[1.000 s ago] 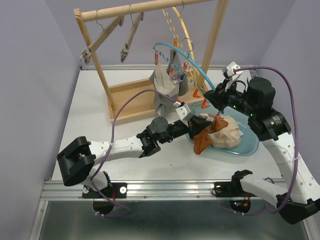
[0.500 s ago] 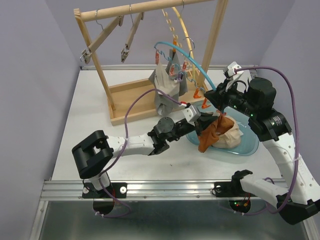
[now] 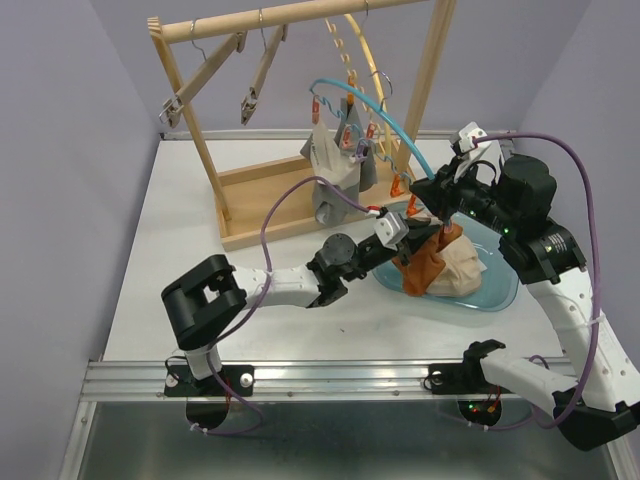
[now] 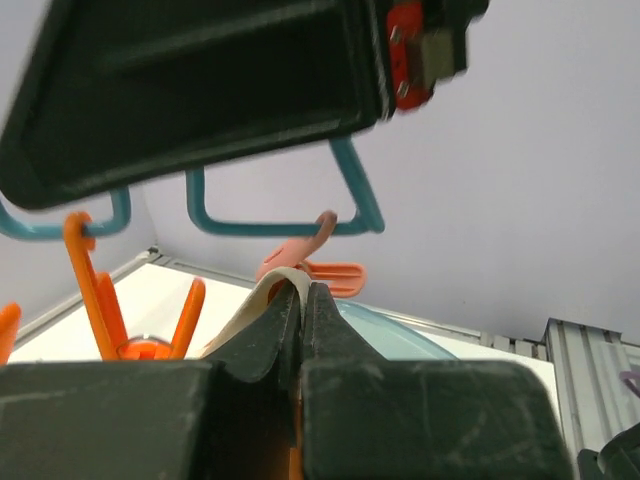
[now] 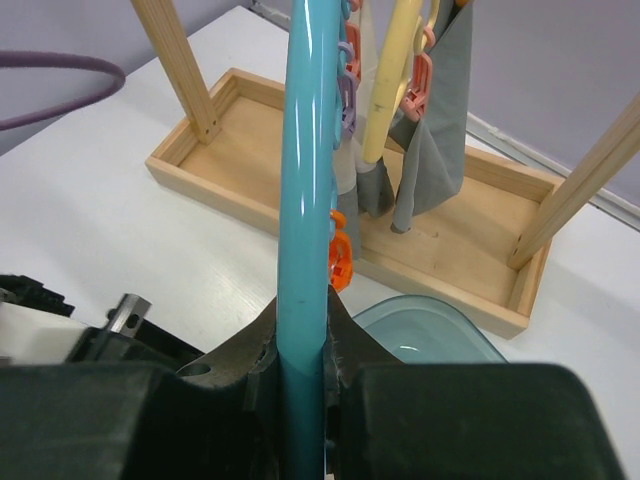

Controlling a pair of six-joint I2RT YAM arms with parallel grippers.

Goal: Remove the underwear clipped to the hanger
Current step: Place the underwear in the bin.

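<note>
The right gripper (image 5: 303, 335) has its jaws clamped around the tube of the blue hanger (image 5: 300, 150), holding the ring up and out from the wooden rack (image 3: 255, 195) so that its near end hangs over the translucent tub (image 3: 500, 292) on the desk (image 3: 170, 250). The left gripper (image 4: 303, 300) sits just below and to the left of that hold, with its jaws pinched shut on a thin upper edge of the orange-brown underwear (image 3: 425, 268).

That garment runs roughly upright. Its top edge is in the left jaws, close under the hanger bar and an orange clip (image 4: 320, 270), and its bulk drapes down into the tub against the beige underwear (image 3: 465, 265) lying there. Whether the clip grips the cloth cannot be told from these views.

The coming pull therefore seems to turn on this stacking of hanger above, jaws directly beneath and cloth trailing down. The left arm is the nearer one and already has the piece. It would likely draw downward, away from the bar, while the right arm steadies the ring.

Further back, the grey and white pieces (image 3: 335, 175) hang from the far side of the hanger, above the rack's tray.
</note>
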